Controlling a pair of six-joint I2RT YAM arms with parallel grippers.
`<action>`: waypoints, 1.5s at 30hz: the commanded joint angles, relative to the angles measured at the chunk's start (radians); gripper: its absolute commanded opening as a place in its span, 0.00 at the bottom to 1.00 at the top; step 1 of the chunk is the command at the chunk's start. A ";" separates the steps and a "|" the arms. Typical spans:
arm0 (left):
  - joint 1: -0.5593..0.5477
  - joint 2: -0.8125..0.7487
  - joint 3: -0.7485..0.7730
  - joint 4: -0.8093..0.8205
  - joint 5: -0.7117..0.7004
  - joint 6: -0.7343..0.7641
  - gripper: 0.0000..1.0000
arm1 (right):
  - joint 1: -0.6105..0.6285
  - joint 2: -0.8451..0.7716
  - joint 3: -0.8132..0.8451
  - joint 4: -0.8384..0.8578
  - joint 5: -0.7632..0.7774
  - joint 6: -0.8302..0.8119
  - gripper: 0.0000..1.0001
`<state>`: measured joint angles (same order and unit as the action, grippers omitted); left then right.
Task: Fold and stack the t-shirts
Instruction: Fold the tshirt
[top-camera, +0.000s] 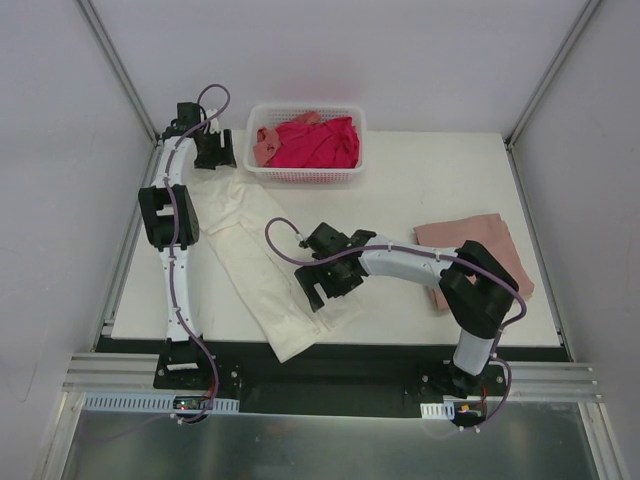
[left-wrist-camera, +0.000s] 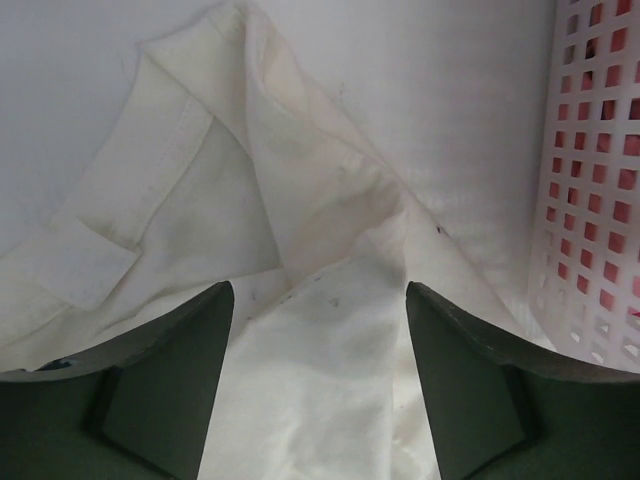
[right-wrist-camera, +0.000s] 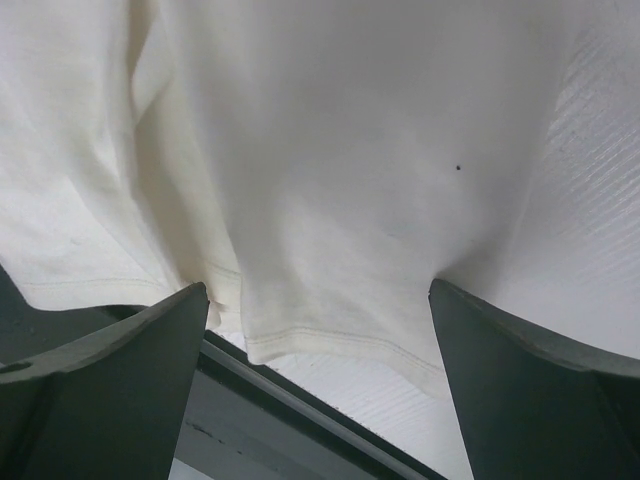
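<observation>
A cream t-shirt (top-camera: 255, 250) lies folded into a long strip, slanting from the back left to the table's front edge. My left gripper (top-camera: 214, 152) is open over its far end, with a raised fold of cloth lying between the fingers. My right gripper (top-camera: 322, 290) is open over its near hem (right-wrist-camera: 330, 335) at the table edge. A dusty pink t-shirt (top-camera: 475, 255) lies folded at the right. Magenta-red (top-camera: 315, 142) and salmon (top-camera: 264, 145) t-shirts sit in the basket.
A white lattice basket (top-camera: 305, 175) stands at the back centre, and its wall (left-wrist-camera: 590, 200) is close to the right of my left gripper. The table's front edge and a dark rail (right-wrist-camera: 300, 410) lie just below my right gripper.
</observation>
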<state>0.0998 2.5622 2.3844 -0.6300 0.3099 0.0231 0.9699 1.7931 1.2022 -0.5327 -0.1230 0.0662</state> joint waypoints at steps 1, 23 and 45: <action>0.002 0.004 0.053 0.053 0.044 -0.008 0.65 | 0.003 0.012 0.034 -0.033 0.011 0.009 0.97; 0.006 0.006 0.045 0.087 0.097 -0.006 0.00 | -0.022 0.054 0.050 -0.047 0.016 0.027 0.97; 0.005 -0.022 0.006 0.234 -0.408 -0.114 0.00 | -0.030 0.098 0.013 -0.047 -0.027 0.060 0.97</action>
<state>0.0990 2.5660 2.3928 -0.4580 0.0933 -0.0753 0.9440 1.8473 1.2221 -0.5575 -0.1215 0.1066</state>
